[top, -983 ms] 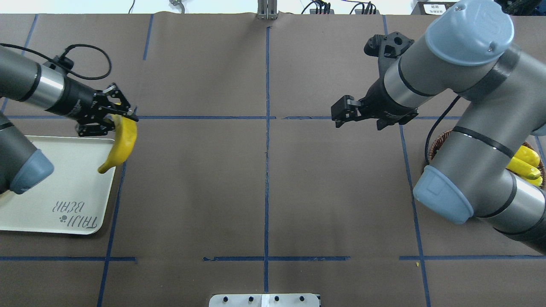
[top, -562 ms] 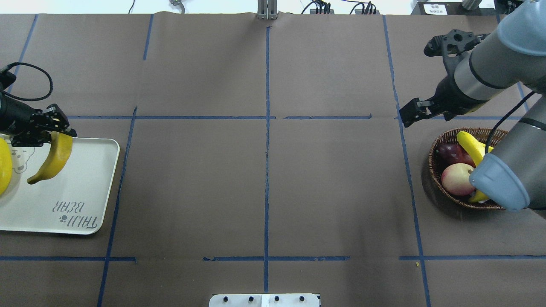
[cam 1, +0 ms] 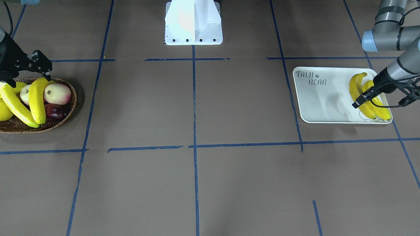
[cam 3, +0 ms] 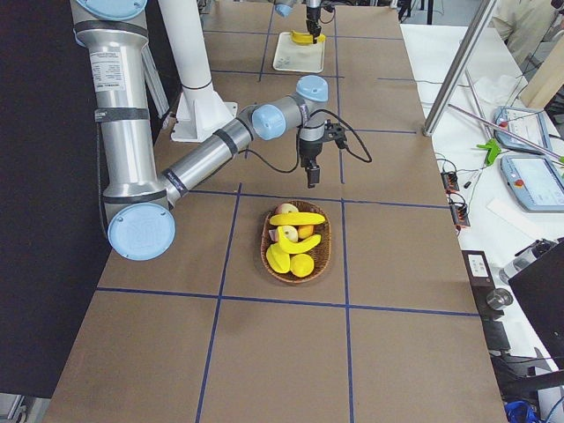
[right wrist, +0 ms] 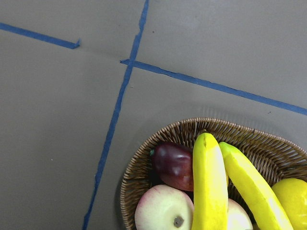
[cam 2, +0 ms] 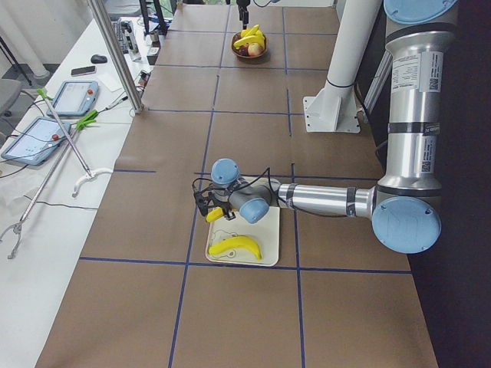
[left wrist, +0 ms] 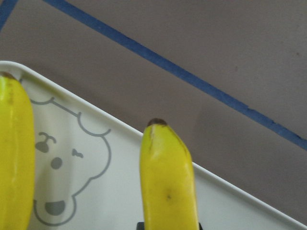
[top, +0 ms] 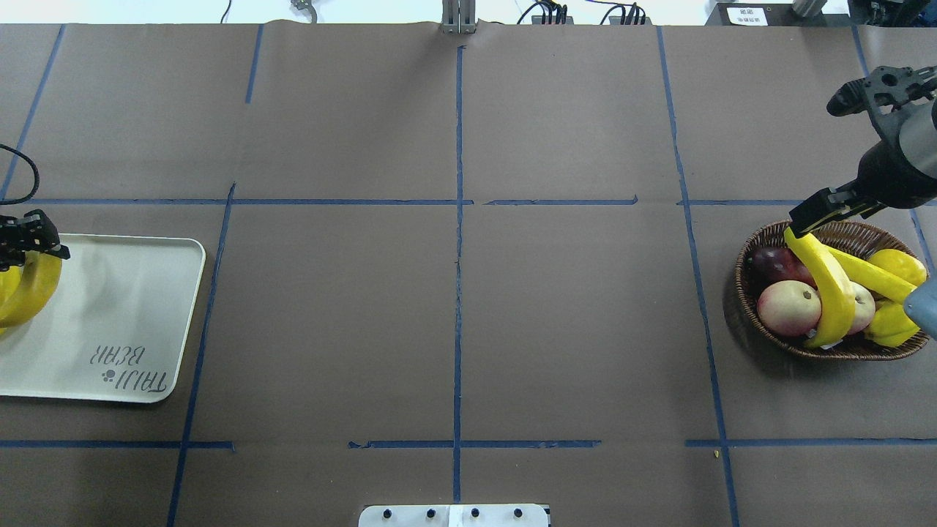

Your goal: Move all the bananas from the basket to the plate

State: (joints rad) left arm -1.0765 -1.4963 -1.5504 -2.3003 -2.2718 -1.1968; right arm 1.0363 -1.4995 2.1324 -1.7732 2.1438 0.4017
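L claw (top: pixel 33 245) opening around banana (top: pixel 33 289), now further in over plate (top: pixel 124 307). R claw (top: pixel 814 212) moved over basket (top: pixel 750 322) rim; fingers apart.

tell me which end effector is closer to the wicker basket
Right. The right end effector hangs just above the wicker basket at its rim; the left end effector is far off, over the tray, opening around a banana.

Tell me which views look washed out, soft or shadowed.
Front-facing view: the white robot base is blown out, and a soft shadow crosses the plate. Left wrist view: the centre banana looks slightly soft. Overhead view: the basket shades the table to its left.
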